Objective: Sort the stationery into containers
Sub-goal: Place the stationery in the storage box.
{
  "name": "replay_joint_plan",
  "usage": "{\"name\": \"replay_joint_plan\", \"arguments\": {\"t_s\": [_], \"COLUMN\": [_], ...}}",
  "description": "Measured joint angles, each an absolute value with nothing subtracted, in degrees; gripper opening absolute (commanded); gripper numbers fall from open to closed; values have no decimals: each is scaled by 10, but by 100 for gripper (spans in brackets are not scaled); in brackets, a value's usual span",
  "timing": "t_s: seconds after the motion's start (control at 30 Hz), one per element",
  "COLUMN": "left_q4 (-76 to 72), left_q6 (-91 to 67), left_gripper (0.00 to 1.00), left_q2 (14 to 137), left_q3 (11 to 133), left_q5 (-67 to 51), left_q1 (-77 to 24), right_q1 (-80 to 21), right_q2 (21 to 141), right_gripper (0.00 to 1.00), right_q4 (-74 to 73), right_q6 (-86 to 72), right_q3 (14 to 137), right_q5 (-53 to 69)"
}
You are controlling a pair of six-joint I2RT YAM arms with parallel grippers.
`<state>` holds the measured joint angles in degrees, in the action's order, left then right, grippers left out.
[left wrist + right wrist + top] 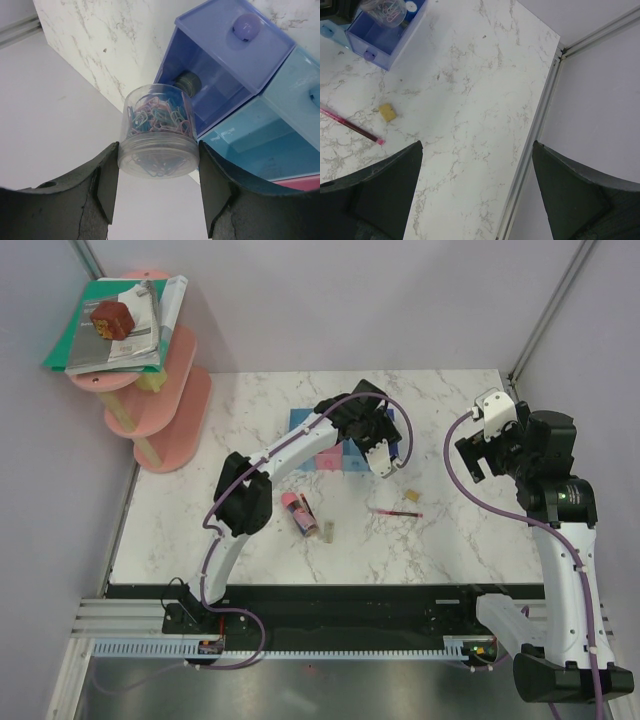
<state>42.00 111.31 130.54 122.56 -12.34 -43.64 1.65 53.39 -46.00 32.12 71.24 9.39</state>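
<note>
Top view: the left pincer [386,462] hangs over the right end of the row of trays [322,445] on the counter [440,540]. I judge it is there to bring its load above one tray. Nearer to the arm bases than this pincer lie a red pen [397,512] and a tan block [410,495]. More to its left lies a tube with a pink cap [300,512]. These are not sorted yet. The right pincer [472,455] waits well apart on the right, probably to leave room.

Left wrist view: the fingers [107,175] press on both sides of a jar of paper clips [157,135], so the pincer is partly closed and grips the jar. Just beyond the jar is the dark blue tray [225,60]. It has a dark round thing [187,81] inside, which I cannot identify. Beside it, the light blue tray [270,140] shows nothing inside, as far as I can see. Only a strip of the pink tray [302,182] shows.

Right wrist view: this pincer stands wide open with nothing between its fingers. Ahead and to its left are the tan block and the red pen, apart from each other. Farther away is the dark blue tray, with the jar above it and a blue-topped thing [411,6] next to the jar.
</note>
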Motion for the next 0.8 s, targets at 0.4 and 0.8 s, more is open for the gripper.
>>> {"name": "replay_joint_plan", "arguments": {"t_s": [0.4, 0.8], "left_q4": [442, 458], "left_q6": [1120, 1120], "left_gripper": [2, 2], "left_q2": [1305, 1301], "left_q3": [1218, 1206], "left_q5": [-117, -93], "left_q1": [-436, -443], "right_q1": [17, 17], "right_q2": [533, 533], "right_gripper": [98, 98], "right_q4": [-460, -462], "right_q6": [313, 308], "right_q3": [712, 712], "right_q5": [98, 104]}}
